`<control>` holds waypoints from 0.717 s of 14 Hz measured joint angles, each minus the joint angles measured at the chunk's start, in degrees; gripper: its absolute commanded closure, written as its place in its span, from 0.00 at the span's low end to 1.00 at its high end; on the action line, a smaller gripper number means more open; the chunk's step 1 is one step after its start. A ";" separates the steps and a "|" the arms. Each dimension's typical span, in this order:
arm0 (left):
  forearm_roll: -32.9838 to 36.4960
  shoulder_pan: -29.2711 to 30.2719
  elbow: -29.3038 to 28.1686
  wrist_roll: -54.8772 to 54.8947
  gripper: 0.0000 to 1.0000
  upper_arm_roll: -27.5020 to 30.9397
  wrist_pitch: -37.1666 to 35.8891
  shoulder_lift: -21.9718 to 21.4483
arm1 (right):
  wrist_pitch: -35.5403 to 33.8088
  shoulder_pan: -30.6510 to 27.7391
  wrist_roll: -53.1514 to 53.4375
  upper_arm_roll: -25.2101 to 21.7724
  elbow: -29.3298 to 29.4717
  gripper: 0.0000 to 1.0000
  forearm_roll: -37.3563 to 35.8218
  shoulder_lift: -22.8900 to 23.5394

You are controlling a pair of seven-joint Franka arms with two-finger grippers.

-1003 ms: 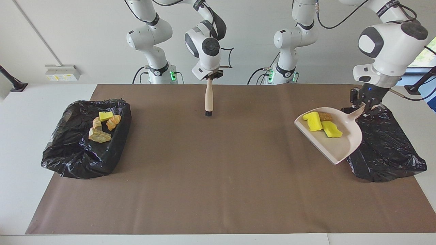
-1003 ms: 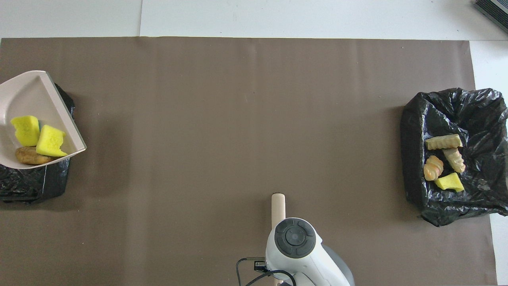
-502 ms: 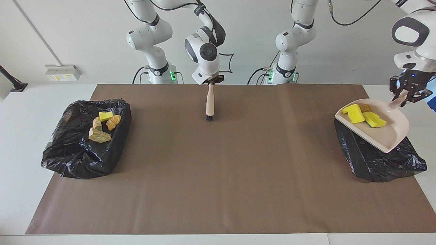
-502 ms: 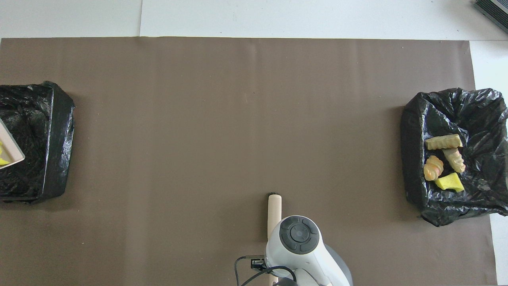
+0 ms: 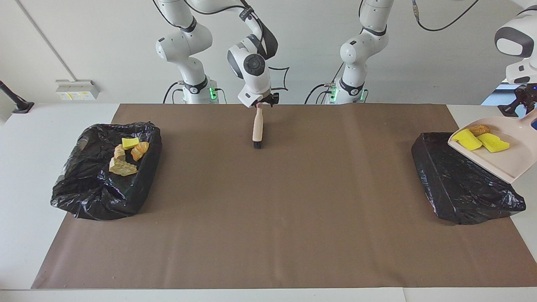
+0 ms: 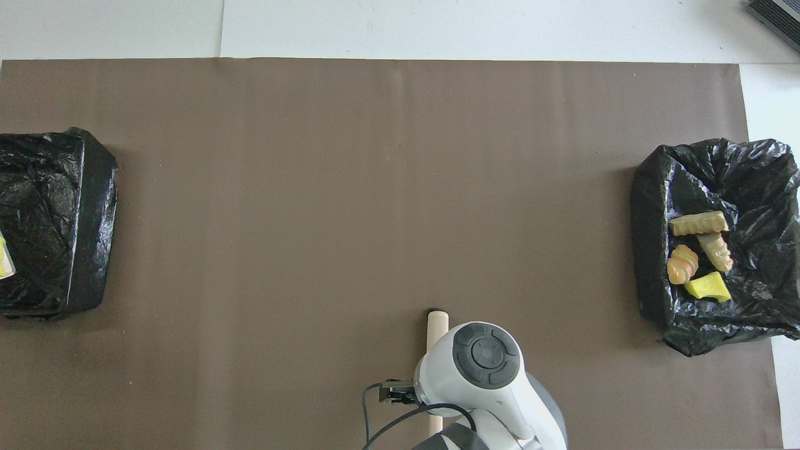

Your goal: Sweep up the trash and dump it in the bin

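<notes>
A pink dustpan (image 5: 505, 157) hangs over the black bin (image 5: 457, 180) at the left arm's end of the table, with my left gripper (image 5: 527, 110) shut on its handle. In the pan lie two yellow sponge bits (image 5: 466, 139) and a brown chunk (image 5: 478, 128) of trash. In the overhead view only a yellow sliver (image 6: 3, 264) shows over that bin (image 6: 50, 219). The brush (image 5: 257, 131) lies on the mat close to the robots. My right gripper (image 5: 263, 104) stands open above its handle end.
A second black bin (image 5: 105, 176) at the right arm's end holds several lumps (image 5: 126, 157), also seen from overhead (image 6: 694, 250). The brown mat (image 5: 268, 209) covers the table between the two bins.
My left gripper carried the dustpan out over the bin toward the table's end. The right gripper rose a little and let go of the brush.
</notes>
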 measured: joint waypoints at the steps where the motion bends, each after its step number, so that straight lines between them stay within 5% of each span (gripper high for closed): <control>1: 2.44 -0.22 0.00 -0.70 1.00 0.00 0.00 0.00 | 0.01 -1.84 -0.02 -0.10 2.07 0.00 -2.59 -0.12; 6: 11.12 -0.60 0.09 -1.72 1.00 0.02 -0.01 -0.02 | -0.13 -11.35 -0.35 -0.45 10.85 0.00 -15.64 -0.28; 10: 13.63 -0.60 0.79 -1.72 1.00 -0.03 -0.71 -0.29 | -9.91 -20.16 -5.16 -0.67 22.58 0.00 -17.59 -0.40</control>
